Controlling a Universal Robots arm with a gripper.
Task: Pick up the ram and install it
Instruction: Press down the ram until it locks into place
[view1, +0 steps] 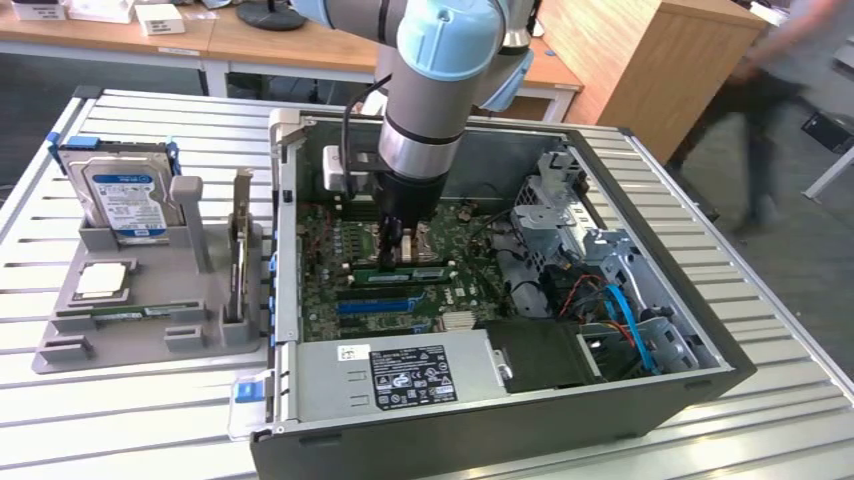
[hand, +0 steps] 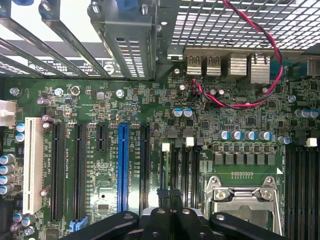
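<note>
My gripper (view1: 391, 260) reaches down into the open computer case (view1: 667, 390), shut. Its tips rest on the top edge of a ram (view1: 422, 271), a green stick standing on edge in a slot on the motherboard (view1: 327, 290). In the wrist view the shut gripper (hand: 170, 199) points at the black memory slots (hand: 186, 167) beside the processor socket (hand: 245, 197); the stick's thin green edge shows just beyond the fingertips there. A second ram (view1: 120, 313) like it stands on edge in the grey tray (view1: 60, 350), toward the exterior view's left.
The tray also holds a blue-labelled hard drive (view1: 127, 190) and an upright expansion card (view1: 240, 250). The power supply (view1: 400, 375), drive cage (view1: 554, 200) and cables (view1: 621, 310) crowd the case. A person (view1: 787, 60) moves at the back, toward the exterior view's right.
</note>
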